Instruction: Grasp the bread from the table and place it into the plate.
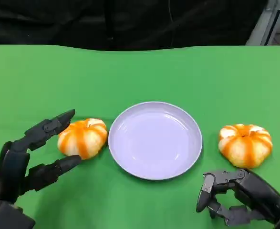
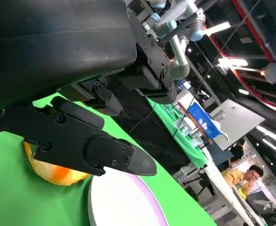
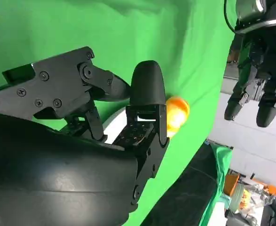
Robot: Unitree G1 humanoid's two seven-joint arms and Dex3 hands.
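Two orange-and-white pumpkin-shaped breads lie on the green table, one on either side of a pale lilac plate (image 1: 155, 140). The left bread (image 1: 83, 137) sits just off the plate's left rim. My left hand (image 1: 32, 152) is open in the air above it, without gripping it. In the left wrist view a finger (image 2: 93, 148) reaches over that bread (image 2: 53, 173) beside the plate (image 2: 123, 202). The right bread (image 1: 245, 144) lies apart from my right hand (image 1: 240, 195), which rests near the table's front edge with its fingers (image 3: 145, 94) curled on nothing.
The green cloth (image 1: 140, 71) stretches to a dark backdrop behind the table. The plate holds nothing. In the right wrist view a bread (image 3: 176, 113) lies beyond a sliver of plate. A person (image 2: 243, 176) sits far off in the room.
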